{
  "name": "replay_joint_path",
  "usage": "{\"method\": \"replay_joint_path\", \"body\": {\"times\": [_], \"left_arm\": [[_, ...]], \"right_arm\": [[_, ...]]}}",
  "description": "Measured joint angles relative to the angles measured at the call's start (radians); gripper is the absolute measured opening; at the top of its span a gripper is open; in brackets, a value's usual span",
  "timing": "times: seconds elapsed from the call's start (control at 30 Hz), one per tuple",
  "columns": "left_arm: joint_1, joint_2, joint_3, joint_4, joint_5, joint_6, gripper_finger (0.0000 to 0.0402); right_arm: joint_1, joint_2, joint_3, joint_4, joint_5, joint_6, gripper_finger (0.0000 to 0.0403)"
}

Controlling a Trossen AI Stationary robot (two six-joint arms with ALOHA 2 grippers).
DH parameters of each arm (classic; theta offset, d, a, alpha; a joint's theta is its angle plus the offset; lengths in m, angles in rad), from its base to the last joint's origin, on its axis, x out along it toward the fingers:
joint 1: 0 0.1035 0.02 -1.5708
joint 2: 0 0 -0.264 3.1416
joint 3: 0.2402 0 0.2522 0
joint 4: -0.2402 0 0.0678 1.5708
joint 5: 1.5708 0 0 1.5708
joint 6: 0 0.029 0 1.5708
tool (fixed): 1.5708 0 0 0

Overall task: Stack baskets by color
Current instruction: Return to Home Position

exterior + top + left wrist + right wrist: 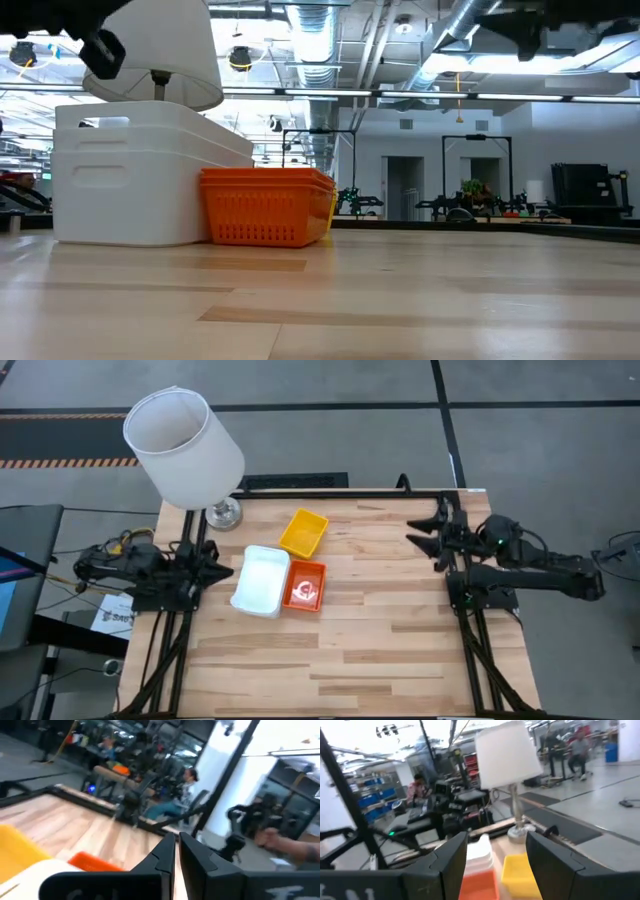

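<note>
1. Left of centre in the high view sit the baskets, sorted by colour. The white stack [262,581] touches the orange stack [306,585] on its right, and the yellow stack [304,532] lies just above them, near the lamp base [224,515].
2. They are thin perforated plastic, so I judge them light, fairly stiff, rather slippery and apt to skid or un-nest. Pinching a long rim wall midway looks the safest hold.
3. Only the low view shows the nested orange rims and the taller white side, with yellow a mere sliver behind. The high view shows all three colours apart.
4. At the frame's left, beside the white stack, the left gripper [224,570] has its fingers pressed together on nothing. At the upper right, the right gripper [420,532] is spread wide and empty, as its wrist view shows plainly.
</note>
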Motion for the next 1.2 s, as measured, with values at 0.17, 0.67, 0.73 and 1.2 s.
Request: {"method": "replay_joint_path", "body": {"times": [0.17, 0.67, 0.73, 1.2], "left_arm": [[0.000, 0.018, -0.103, 0.036, -0.008, -0.011, 0.0012], [0.001, 0.014, -0.269, 0.197, 0.013, 0.014, 0.0012], [0.001, 0.014, -0.269, 0.197, 0.013, 0.023, 0.0012], [0.001, 0.014, -0.270, 0.197, 0.021, 0.017, 0.0012]], "right_arm": [[0.054, -0.082, -0.173, 0.065, -0.001, -0.008, 0.0225], [0.167, -0.113, -0.512, 0.410, 0.031, -0.015, 0.0225], [0.162, -0.113, -0.512, 0.411, 0.031, -0.018, 0.0225], [0.144, -0.113, -0.513, 0.262, 0.032, -0.017, 0.0225]]}}
